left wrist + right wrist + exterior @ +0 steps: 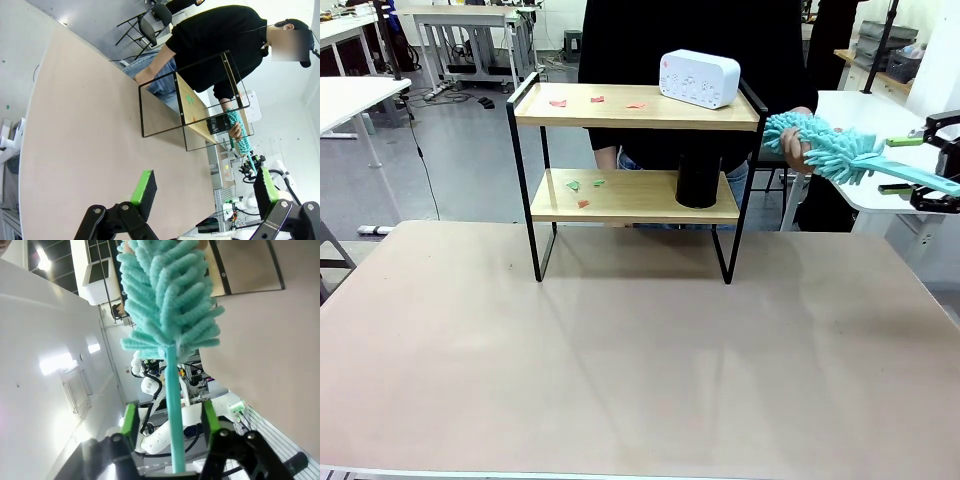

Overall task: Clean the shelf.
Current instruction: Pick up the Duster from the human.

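Right wrist view first: did the right pincer have the duster?

— Not quite. Its green pads stood on either side of the teal handle with a gap on each side, closing but not yet clamped. The fluffy head was in the person's hand, just off the right end of the shelf.

— And the shelf itself?

— It stood at the far middle of the tabletop, in front of the person. Red scraps lay on the top board, along from a white box. Green and red ones lay on the lower board, along from a black cylinder.

— So how should the handover have been done well?

— My judgement: centre the handle between the pads and close squarely and firmly, so the long handle could not swivel. Draw away only once the person let go. Held that far from the head, the duster would likely droop, so the wrist would need to allow for it when sweeping.

— And the left pincer?

— Left wrist view had it released, nothing between its fingers, well apart from the shelf. Best kept clear of the sweep.
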`<act>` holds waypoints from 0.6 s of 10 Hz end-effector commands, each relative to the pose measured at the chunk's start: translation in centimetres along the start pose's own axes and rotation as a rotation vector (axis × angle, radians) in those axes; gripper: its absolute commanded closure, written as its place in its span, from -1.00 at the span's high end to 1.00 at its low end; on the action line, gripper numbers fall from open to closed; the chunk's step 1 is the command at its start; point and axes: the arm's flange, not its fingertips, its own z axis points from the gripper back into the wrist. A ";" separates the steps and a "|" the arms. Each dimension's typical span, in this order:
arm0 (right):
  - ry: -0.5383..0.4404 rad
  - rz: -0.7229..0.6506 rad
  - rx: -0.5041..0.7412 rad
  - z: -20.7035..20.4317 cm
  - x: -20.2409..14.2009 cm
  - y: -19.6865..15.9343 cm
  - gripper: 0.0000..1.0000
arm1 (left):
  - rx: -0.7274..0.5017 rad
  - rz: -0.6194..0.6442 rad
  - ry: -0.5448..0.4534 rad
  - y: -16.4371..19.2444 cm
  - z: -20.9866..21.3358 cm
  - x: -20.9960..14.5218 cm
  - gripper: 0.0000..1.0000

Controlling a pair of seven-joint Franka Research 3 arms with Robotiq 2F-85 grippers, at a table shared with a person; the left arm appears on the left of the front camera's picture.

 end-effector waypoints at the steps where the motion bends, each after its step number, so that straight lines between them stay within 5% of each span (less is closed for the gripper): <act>1: 0.007 -0.018 0.035 0.3 0.5 0.6 -1.00 | -0.002 -0.006 0.013 -0.3 0.2 -0.3 1.00; 3: 0.030 -0.019 0.022 -0.3 0.3 0.3 -0.90 | -0.002 -0.006 0.013 -0.3 0.2 -0.3 1.00; 6: 0.019 -0.016 0.024 0.0 0.4 0.3 -1.00 | -0.002 -0.006 0.013 -0.3 0.2 -0.3 1.00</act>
